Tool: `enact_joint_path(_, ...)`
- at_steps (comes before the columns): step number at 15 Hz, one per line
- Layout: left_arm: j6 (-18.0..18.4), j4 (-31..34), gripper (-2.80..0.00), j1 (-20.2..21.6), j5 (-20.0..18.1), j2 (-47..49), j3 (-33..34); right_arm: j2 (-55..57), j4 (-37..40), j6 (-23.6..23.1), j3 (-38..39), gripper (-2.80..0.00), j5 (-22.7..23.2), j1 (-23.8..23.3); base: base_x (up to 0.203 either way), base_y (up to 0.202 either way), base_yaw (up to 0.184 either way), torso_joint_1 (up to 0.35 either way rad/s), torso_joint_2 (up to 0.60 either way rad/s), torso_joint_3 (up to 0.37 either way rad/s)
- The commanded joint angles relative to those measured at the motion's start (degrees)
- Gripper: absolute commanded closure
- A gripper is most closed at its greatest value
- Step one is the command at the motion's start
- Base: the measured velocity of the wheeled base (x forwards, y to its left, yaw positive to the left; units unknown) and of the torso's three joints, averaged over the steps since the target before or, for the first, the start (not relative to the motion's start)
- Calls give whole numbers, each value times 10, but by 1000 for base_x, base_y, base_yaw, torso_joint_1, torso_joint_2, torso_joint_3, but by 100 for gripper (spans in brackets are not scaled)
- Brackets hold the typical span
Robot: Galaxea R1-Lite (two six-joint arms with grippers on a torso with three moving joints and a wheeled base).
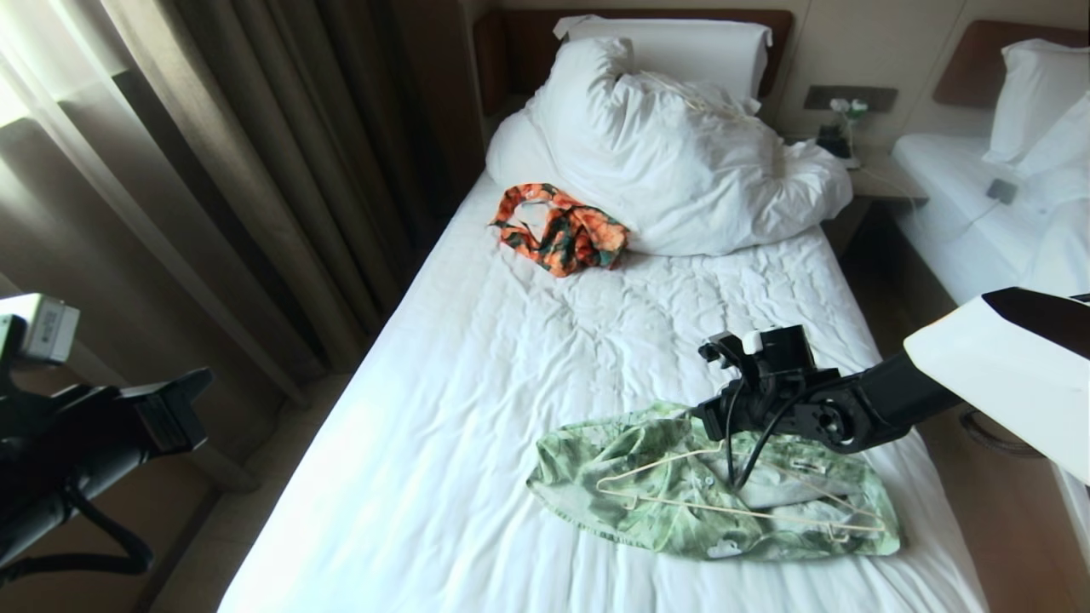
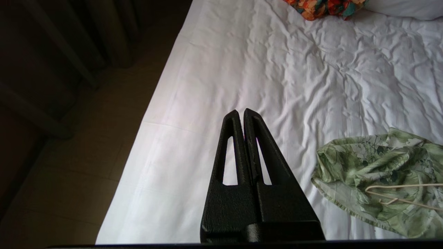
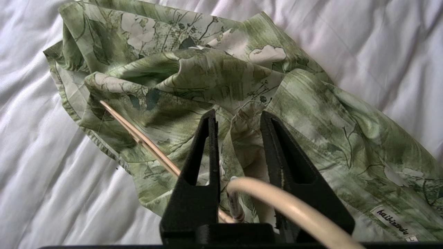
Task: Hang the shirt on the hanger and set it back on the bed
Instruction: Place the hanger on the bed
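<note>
Lying crumpled in the lower centre-right of the head view, the shirt rests on the white sheet of the bed, with the hanger laid flat on top of it rather than threaded through it. The right gripper reaches in from the right edge of the frame and sits low over the garment's upper edge. Its fingers stand apart in the right wrist view, with a fold of green cloth rising in the gap between them and the hanger's curved hook passing close under the wrist; whether they pinch anything cannot be told. One straight wire of the hanger runs across the fabric toward the fingers' base. A white neck label shows at the lower right of that view.

The left gripper hangs at the left edge of the head view, beside the bed and off the mattress, fingers pressed together on nothing. An orange floral garment lies farther up the bed against the bunched-up white duvet, well apart from the shirt.
</note>
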Motion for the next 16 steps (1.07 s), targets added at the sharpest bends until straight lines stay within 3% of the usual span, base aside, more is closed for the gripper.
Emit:
enact_joint_path(1,0,-2,0,0,1,-2,0,7,0,-3,5,-280,-1,-3,0,0,0,0,0,0)
enact_joint_path(9,2,-1,0,1,1,-40,22,-81,35,-36,97,-280,-17,-26,0,0,0,0,0,0)
enact_joint_path(12,2,-1,0,1,1,-42,26,-127,123,-36,73,-280,-15,-38,0,0,0,0,0,0)
enact_joint_path(16,2,-1,0,0,0,-41,26,-157,320,-35,5,-280,-11,-40,0,0,0,0,0,0)
